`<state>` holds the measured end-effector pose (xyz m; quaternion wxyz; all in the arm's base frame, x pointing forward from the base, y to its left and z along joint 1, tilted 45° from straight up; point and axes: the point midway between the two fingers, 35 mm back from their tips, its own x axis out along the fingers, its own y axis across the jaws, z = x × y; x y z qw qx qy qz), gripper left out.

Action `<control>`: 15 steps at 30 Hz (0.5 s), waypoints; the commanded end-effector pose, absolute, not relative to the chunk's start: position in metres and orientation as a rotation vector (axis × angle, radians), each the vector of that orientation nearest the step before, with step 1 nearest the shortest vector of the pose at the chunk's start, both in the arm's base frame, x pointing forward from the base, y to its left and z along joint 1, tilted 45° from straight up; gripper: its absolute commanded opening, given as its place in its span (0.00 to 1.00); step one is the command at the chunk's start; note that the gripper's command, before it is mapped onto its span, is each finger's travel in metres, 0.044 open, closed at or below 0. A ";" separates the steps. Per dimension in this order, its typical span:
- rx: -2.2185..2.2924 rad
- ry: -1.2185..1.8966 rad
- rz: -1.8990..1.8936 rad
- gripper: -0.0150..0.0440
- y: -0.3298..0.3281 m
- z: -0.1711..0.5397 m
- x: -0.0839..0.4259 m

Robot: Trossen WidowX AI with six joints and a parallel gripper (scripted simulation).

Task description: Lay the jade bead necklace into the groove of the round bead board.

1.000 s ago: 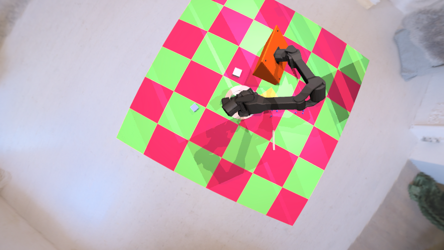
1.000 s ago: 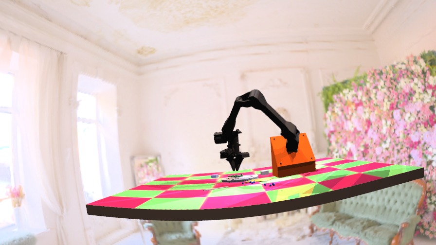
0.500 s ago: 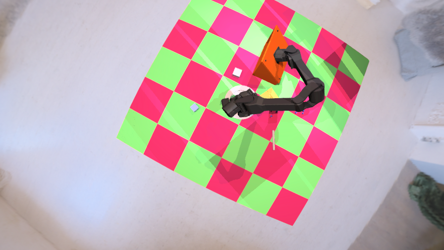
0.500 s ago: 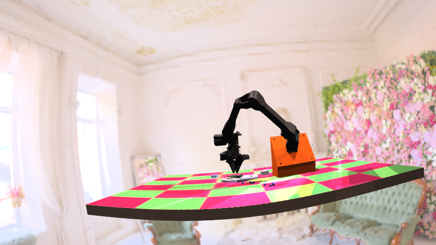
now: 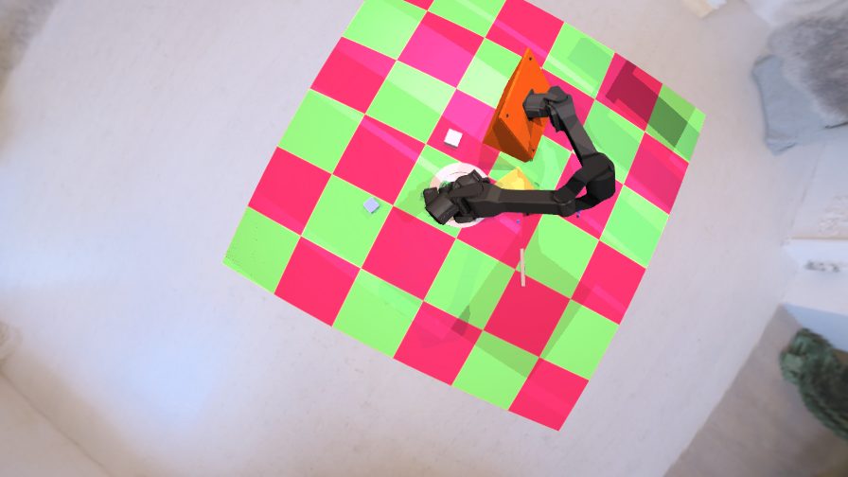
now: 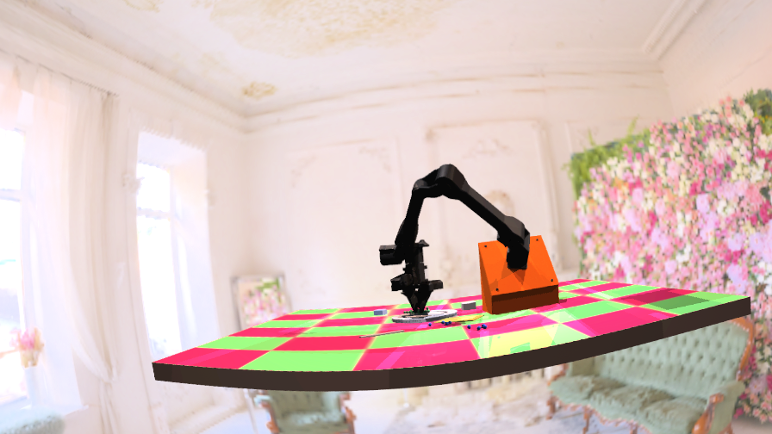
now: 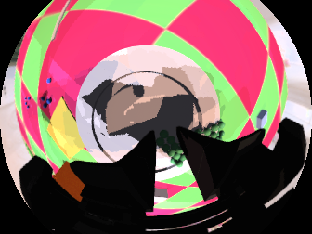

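The round bead board (image 5: pixel 436 175) (image 6: pixel 394 321) (image 7: pixel 149 55) is pale, with a thin dark ring groove. The jade bead necklace (image 7: pixel 177 155) is a bunched string of green beads. In the wrist view it lies over the board's lower right part, from between and below the fingertips out past the right finger to the rim. Part of it is hidden behind that finger. My gripper (image 6: pixel 419 312) (image 7: pixel 165 132) points down just above the board, partly open with a narrow gap. Beads show in and beyond the gap, none plainly pinched. The arm hides the fingertips in the top view.
An orange wedge-shaped block (image 5: pixel 514 118) (image 6: pixel 515 286) stands under the arm's base. A yellow flat piece (image 5: pixel 517 178) (image 7: pixel 65 130) lies beside the board. A white block (image 5: pixel 452 138), a lavender block (image 5: pixel 371 204) (image 7: pixel 262 119), a thin stick (image 5: pixel 522 267) and several small blue beads lie around.
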<state>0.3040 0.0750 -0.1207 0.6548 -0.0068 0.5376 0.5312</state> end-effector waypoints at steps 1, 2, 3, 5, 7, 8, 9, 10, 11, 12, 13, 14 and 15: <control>-0.003 1.224 1.205 0.46 0.077 -0.123 0.301; -0.003 1.224 1.205 0.46 0.077 -0.123 0.301; -0.014 1.221 1.205 0.41 0.075 -0.122 0.303; -0.014 1.221 1.205 0.32 0.075 -0.122 0.303; -0.014 1.221 1.205 0.25 0.075 -0.122 0.303; -0.014 1.221 1.205 0.25 0.075 -0.122 0.303; -0.014 1.221 1.205 0.25 0.075 -0.122 0.303; -0.014 1.221 1.205 0.25 0.075 -0.122 0.303; -0.014 1.221 1.205 0.25 0.075 -0.122 0.303; -0.014 1.221 1.205 0.25 0.075 -0.122 0.303; -0.014 1.221 1.205 0.25 0.075 -0.122 0.303; -0.014 1.221 1.205 0.25 0.075 -0.122 0.303; -0.014 1.221 1.205 0.25 0.075 -0.122 0.303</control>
